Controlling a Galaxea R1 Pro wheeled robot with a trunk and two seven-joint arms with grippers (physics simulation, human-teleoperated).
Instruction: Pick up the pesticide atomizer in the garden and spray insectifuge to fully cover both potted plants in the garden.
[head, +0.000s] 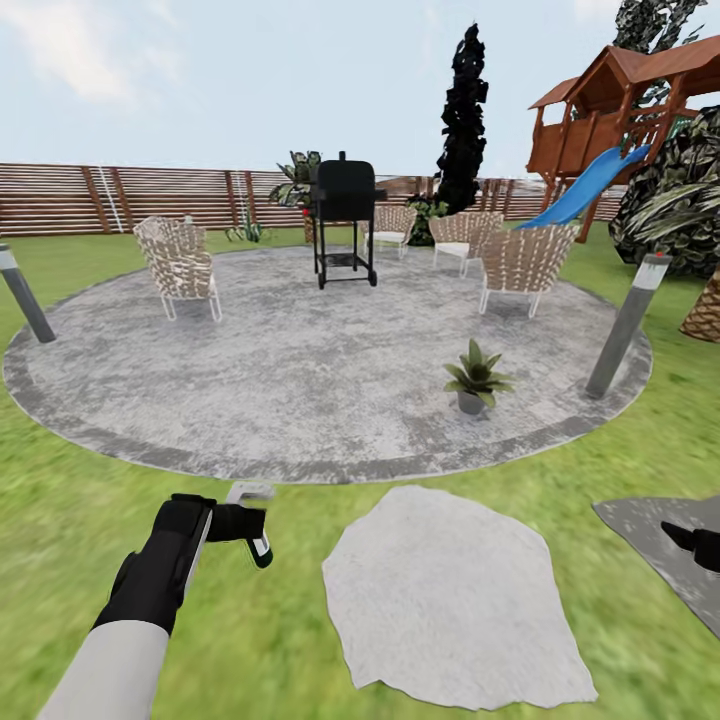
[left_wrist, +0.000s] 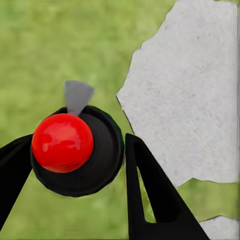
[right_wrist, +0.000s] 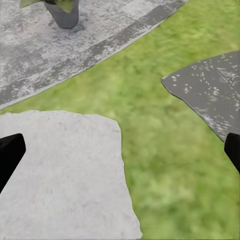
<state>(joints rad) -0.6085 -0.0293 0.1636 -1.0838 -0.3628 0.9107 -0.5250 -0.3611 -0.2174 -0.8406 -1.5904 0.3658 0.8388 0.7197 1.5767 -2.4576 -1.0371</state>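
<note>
The pesticide atomizer (head: 252, 528) is held low over the garden lawn (head: 300, 640) at the front left, with my left gripper (head: 218, 522) shut on it. In the left wrist view its red nozzle tip (left_wrist: 62, 142) and dark round body sit between the black fingers (left_wrist: 150, 195) of the left gripper (left_wrist: 77, 165). One potted plant (head: 476, 376), green pointed leaves in a grey pot, stands on the near right part of the round patio (head: 300, 370); its pot (right_wrist: 63, 13) shows in the right wrist view. A second small rosette (head: 248, 232) sits by the fence. My right gripper (head: 692, 540) (right_wrist: 120, 152) is open and empty at the right.
A pale stepping stone (head: 450, 600) lies just ahead, a darker one (head: 660, 560) under the right gripper. Wicker chairs (head: 180, 265) and a black grill (head: 345, 220) stand on the patio. Bollard lights (head: 625, 325) flank it. A playset with a blue slide (head: 590, 180) is at the far right.
</note>
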